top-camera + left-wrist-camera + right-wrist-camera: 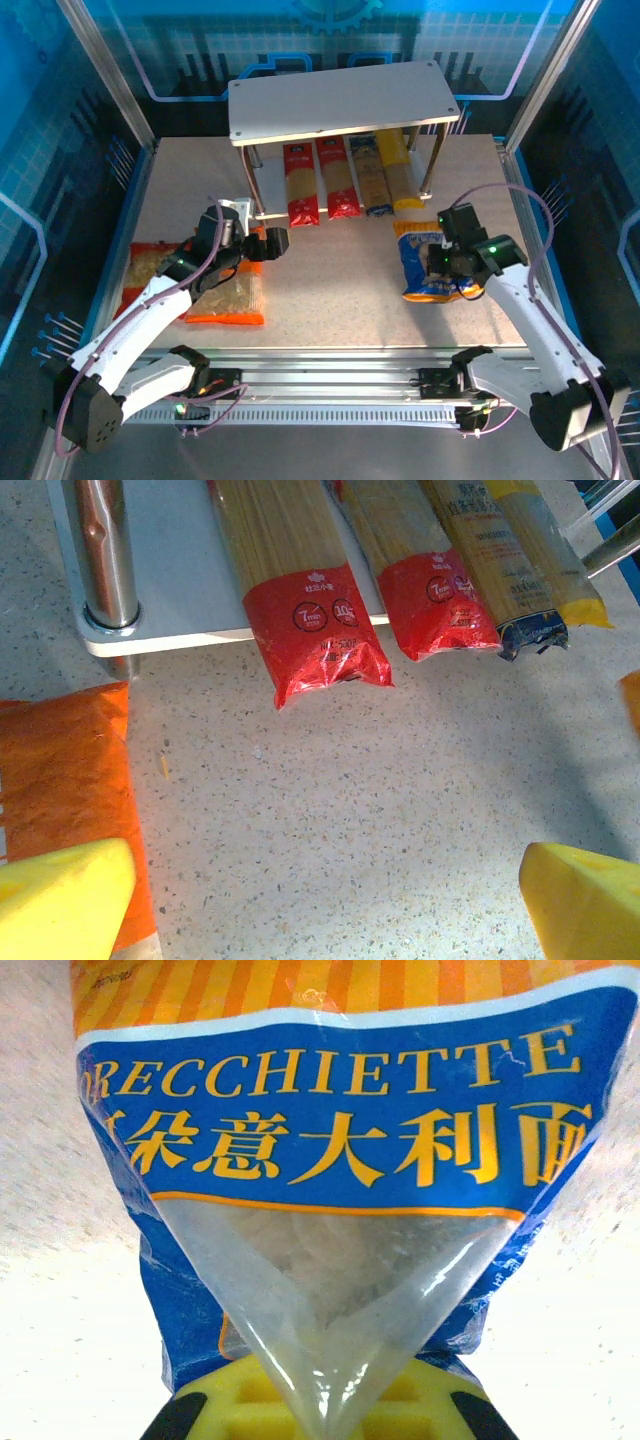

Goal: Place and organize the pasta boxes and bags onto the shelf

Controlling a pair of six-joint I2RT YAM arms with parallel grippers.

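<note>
The right fingers (240, 1405), yellow-tipped, are seen clamped together on a pinched fold of clear plastic at the end of the blue bag (330, 1110), while the left fingers (60, 900) are held wide apart with nothing between them, above the speckled surface (350, 810) just in front of the shelf (340, 95). Three bags are counted from above: the blue bag (425, 265) at the right fingers (440, 262) on the right of the surface (340, 290), an orange bag (225, 300) lying flat partly under the left arm, and a red bag (140, 265) beside it at the left edge, partly hidden. Four long packs are counted, laid side by side on the shelf's lower board under the upper one: two red (300, 185) (338, 180), one dark blue (370, 180) and one yellow (400, 175). The blue bag is shown close up by the right wrist view: an orange-striped band, yellow lettering ending "RECCHIETTE", a row of Chinese characters, and a clear window with pale pasta behind it. By the left wrist view the lower board (160, 590) and one metal leg (105, 550) are shown, with the near ends of the red packs (320, 630) (435, 600), the dark blue pack (500, 570) and the yellow pack (555, 560) overhanging the board's front edge, and the orange bag (60, 770) at the left.
</note>
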